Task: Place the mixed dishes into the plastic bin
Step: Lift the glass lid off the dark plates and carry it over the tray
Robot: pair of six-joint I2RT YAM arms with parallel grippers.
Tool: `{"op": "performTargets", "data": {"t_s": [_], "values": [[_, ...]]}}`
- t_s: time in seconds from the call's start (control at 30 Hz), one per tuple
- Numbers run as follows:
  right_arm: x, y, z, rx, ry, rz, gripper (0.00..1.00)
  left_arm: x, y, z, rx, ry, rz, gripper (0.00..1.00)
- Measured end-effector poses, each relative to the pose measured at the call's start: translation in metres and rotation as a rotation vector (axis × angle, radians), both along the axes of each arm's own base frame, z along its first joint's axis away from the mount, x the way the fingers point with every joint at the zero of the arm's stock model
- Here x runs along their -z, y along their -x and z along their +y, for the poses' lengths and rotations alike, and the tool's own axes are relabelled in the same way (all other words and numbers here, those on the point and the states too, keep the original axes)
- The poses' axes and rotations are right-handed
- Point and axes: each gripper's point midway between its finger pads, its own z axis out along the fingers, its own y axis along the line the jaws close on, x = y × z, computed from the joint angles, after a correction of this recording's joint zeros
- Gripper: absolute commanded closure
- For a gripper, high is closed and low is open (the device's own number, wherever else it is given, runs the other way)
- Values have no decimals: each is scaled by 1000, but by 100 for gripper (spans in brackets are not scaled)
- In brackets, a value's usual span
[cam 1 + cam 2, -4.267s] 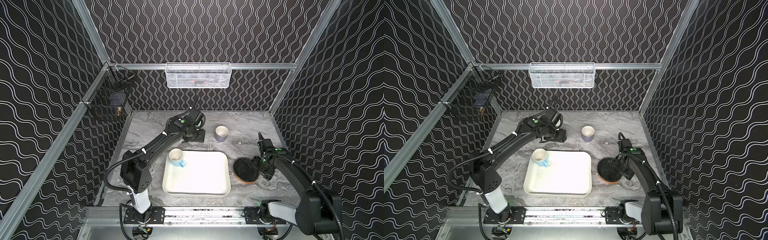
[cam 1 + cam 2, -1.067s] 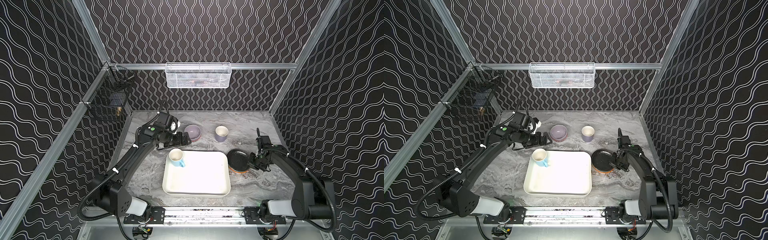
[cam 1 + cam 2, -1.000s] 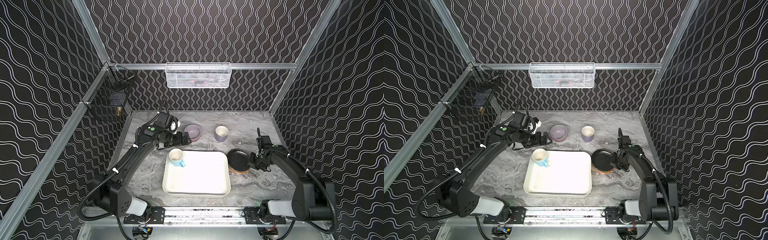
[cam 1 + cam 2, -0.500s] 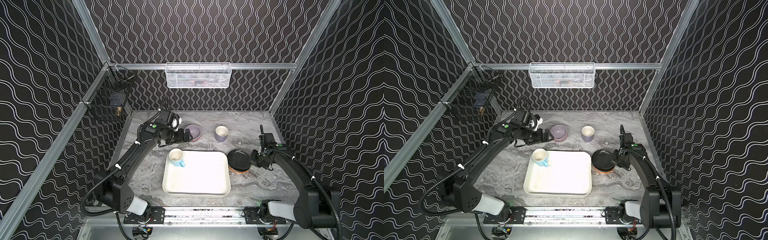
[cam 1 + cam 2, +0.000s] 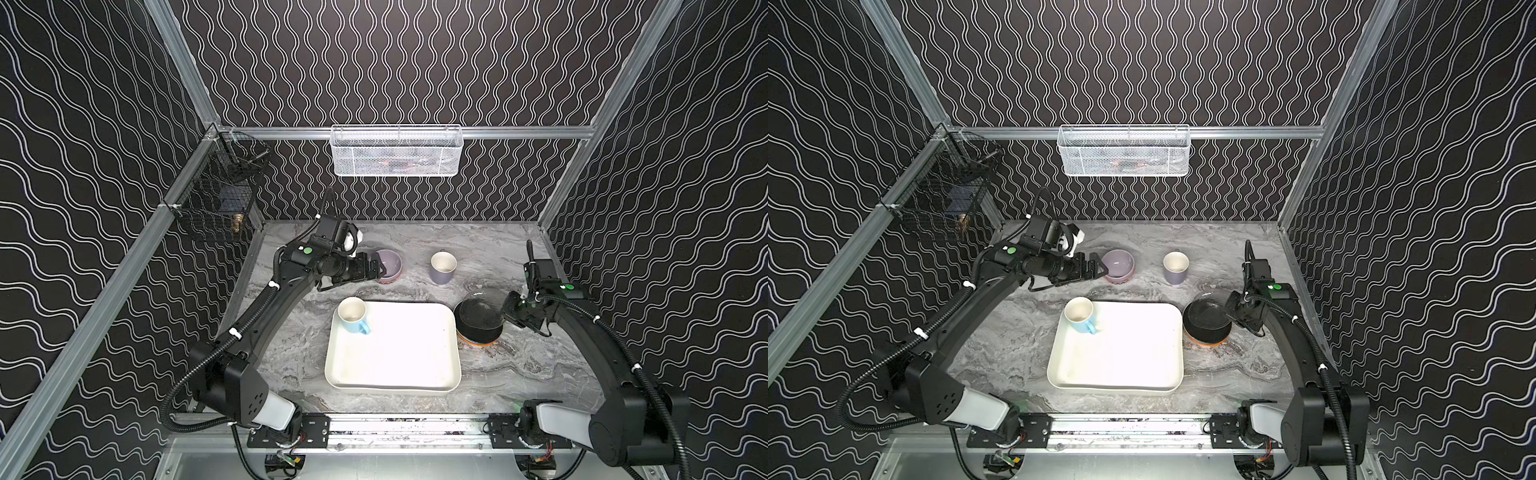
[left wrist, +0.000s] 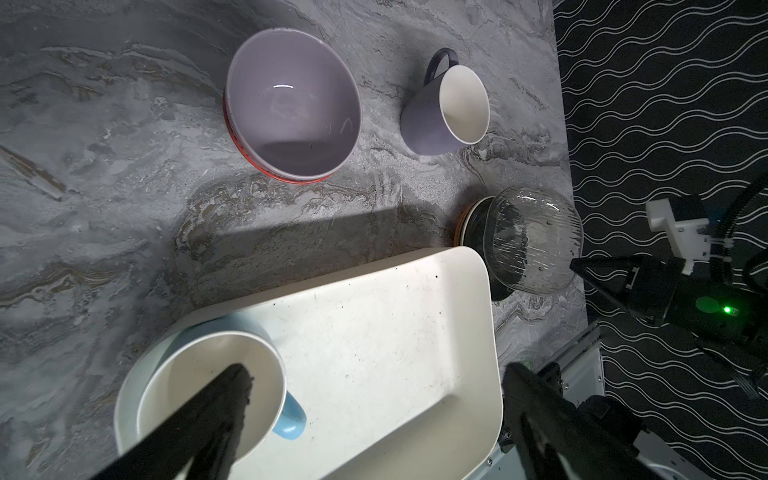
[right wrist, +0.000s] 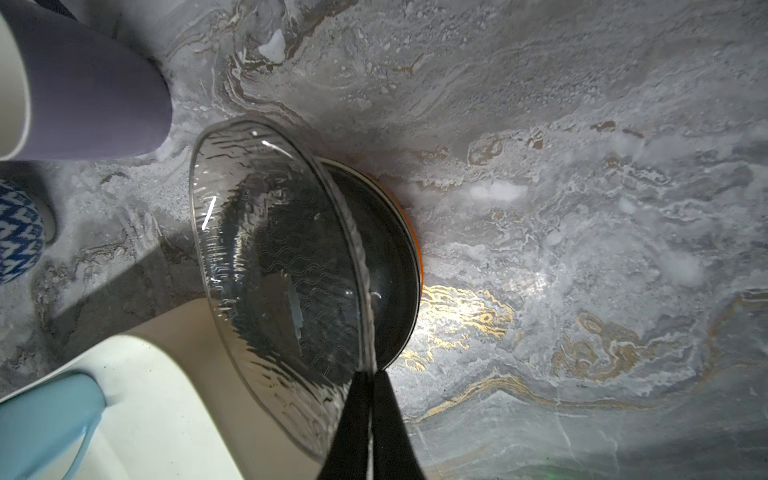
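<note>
currently my right gripper [image 7: 371,380] is clenched on the rim of the clear glass plate [image 7: 274,257]. the plate stands tilted, one side raised off the black plate [image 7: 386,257], which rests on the orange plate [image 7: 419,270]. judgement: an edge pinch is the only hold a flat plate offers, and the tilt peels it off the stack. the stack sits just beside the plastic bin [image 5: 399,357], so the carry looks short.

my left gripper [image 5: 376,270] is released, jaws wide, held high, up and to the left of the lavender bowl [image 5: 390,264], which is nested in the red-orange patterned bowl [image 6: 266,168]. judgement: it has drawn up and away from the bowl.

the light blue mug [image 5: 352,316] stands upright in a corner of the bin. the lavender-grey mug [image 5: 443,267] stands on the table [image 5: 519,374].

writing: no brand, label or lettering is legible on any dish or on the bin.
</note>
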Motion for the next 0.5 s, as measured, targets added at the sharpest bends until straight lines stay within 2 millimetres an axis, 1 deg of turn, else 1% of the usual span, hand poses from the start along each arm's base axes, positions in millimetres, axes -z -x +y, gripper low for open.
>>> {"op": "performTargets", "data": {"t_s": [0.17,0.3,0.43,0.5], "values": [[-29,-12,4,-7,-19,-75,100,-7,-4,3,-14,-12,-23,1],[-49,-16,7,-20,-38,-118,100,-11,-5,6,-28,-26,-37,1],[-63,-18,15,-45,-67,-149,100,-14,-4,8,-33,-30,-45,1],[-68,-16,25,-77,-84,-158,100,-16,-5,10,-40,-37,-52,1]]}}
